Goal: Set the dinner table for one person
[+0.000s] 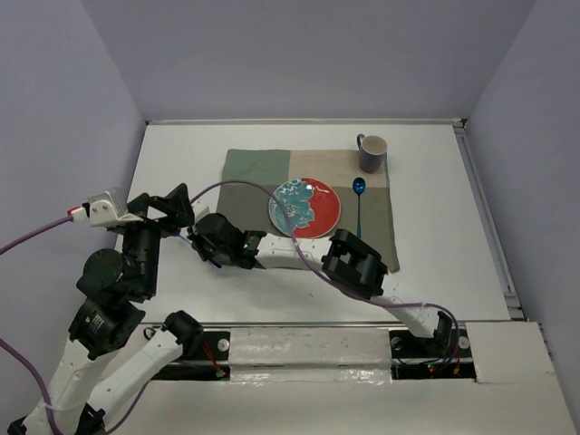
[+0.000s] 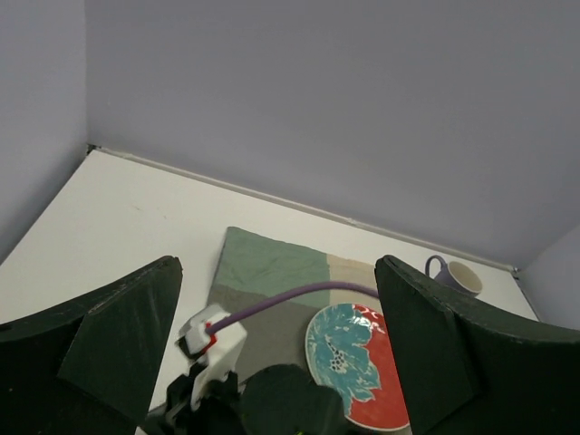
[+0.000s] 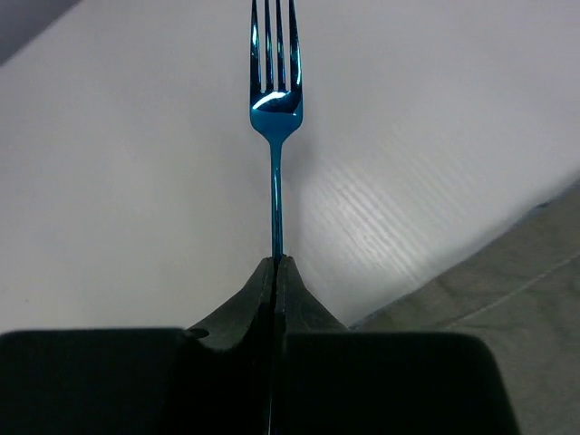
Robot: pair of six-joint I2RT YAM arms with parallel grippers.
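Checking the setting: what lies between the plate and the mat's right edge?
A blue spoon, lying on the mat clear of the plate, its bowl toward the mug; the top view shows it.

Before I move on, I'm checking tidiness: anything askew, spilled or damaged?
Nothing spilled or damaged. Plate, spoon and mug sit neatly on the mat. Only the fork is unplaced: the right gripper holds its handle, jaws shut, over the dinner table beside the mat.

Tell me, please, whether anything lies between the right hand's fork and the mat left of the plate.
Nothing visible: the right hand grips the fork beside the mat, whose strip there is bare; a purple cable arcs above.
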